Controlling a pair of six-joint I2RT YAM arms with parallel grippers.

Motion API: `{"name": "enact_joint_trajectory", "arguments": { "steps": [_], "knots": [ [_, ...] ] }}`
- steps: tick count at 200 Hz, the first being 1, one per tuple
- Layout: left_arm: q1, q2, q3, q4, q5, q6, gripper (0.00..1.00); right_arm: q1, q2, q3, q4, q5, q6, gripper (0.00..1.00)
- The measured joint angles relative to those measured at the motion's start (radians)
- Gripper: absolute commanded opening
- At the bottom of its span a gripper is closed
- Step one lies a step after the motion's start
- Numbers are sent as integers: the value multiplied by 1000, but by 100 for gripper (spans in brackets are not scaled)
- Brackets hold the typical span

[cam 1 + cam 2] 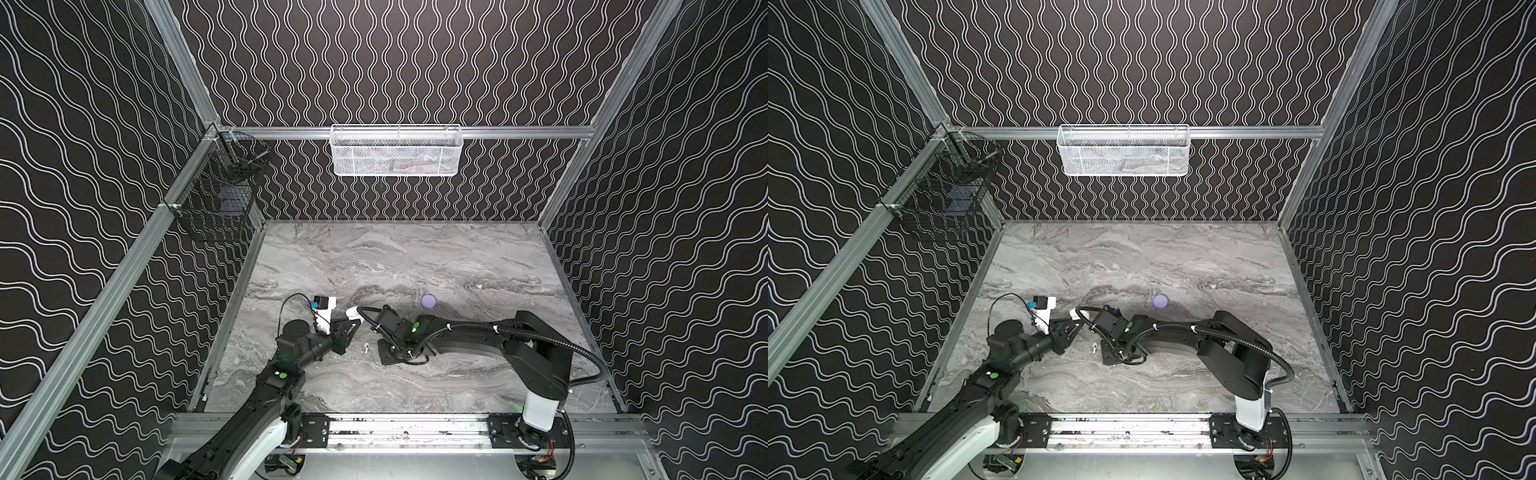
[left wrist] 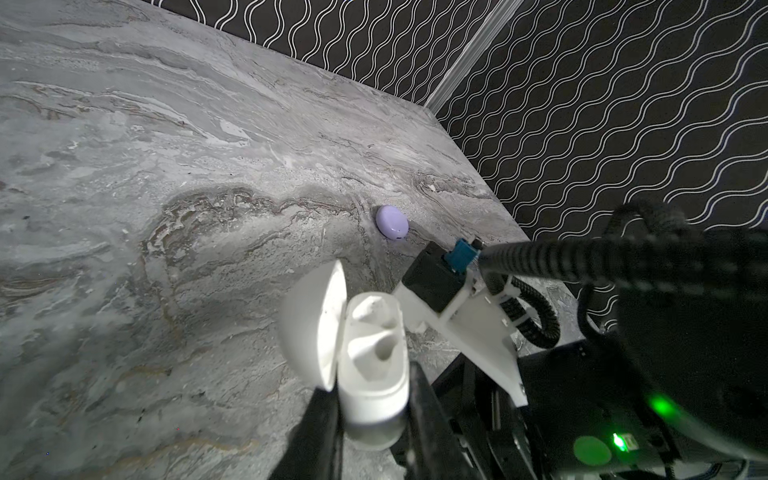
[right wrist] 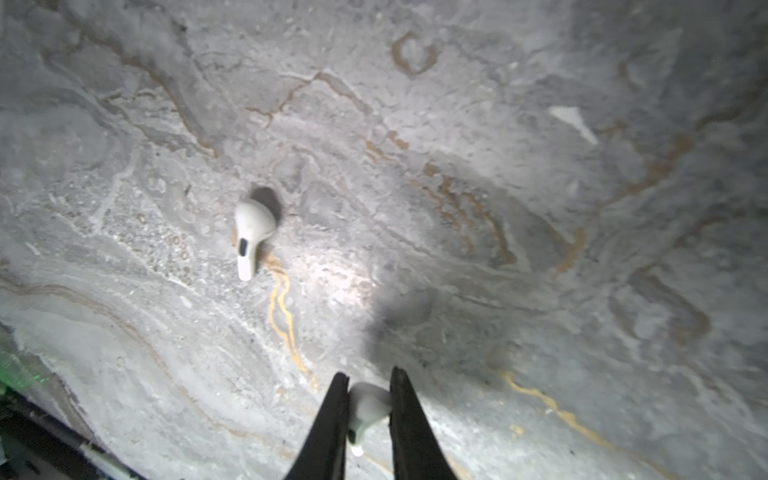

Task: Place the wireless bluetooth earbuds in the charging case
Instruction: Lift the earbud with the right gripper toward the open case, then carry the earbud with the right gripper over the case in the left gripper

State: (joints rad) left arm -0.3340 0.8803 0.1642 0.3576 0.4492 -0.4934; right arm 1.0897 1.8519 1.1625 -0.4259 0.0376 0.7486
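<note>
My left gripper (image 2: 372, 382) is shut on the white charging case (image 2: 374, 374), which it holds off the table with the lid (image 2: 311, 324) swung open. In both top views the case (image 1: 352, 312) (image 1: 1074, 312) shows at that gripper's tips. My right gripper (image 3: 368, 399) points down at the marble and is shut on a white earbud (image 3: 368, 405), pinched by its head with the stem hanging free. A second white earbud (image 3: 251, 232) (image 1: 366, 347) (image 1: 1095, 346) lies loose on the table between the two arms. No lilac earbud shows.
A closed lilac round case (image 1: 428, 301) (image 1: 1160, 301) (image 2: 392, 222) lies behind the right wrist (image 1: 409, 332). A white mesh basket (image 1: 397, 151) hangs on the back wall and a black wire basket (image 1: 220, 187) on the left wall.
</note>
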Motion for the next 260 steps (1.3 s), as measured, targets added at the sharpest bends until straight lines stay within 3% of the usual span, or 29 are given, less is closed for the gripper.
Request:
{"name": "enact_joint_trajectory", "arguments": {
  "steps": [142, 260],
  "knots": [
    [-4, 103, -2, 134, 81, -3, 9, -100, -183, -42, 14, 111, -29, 19],
    [-177, 60, 43, 43, -69, 78, 8, -128, -310, 18, 13, 148, -105, 19]
  ]
}}
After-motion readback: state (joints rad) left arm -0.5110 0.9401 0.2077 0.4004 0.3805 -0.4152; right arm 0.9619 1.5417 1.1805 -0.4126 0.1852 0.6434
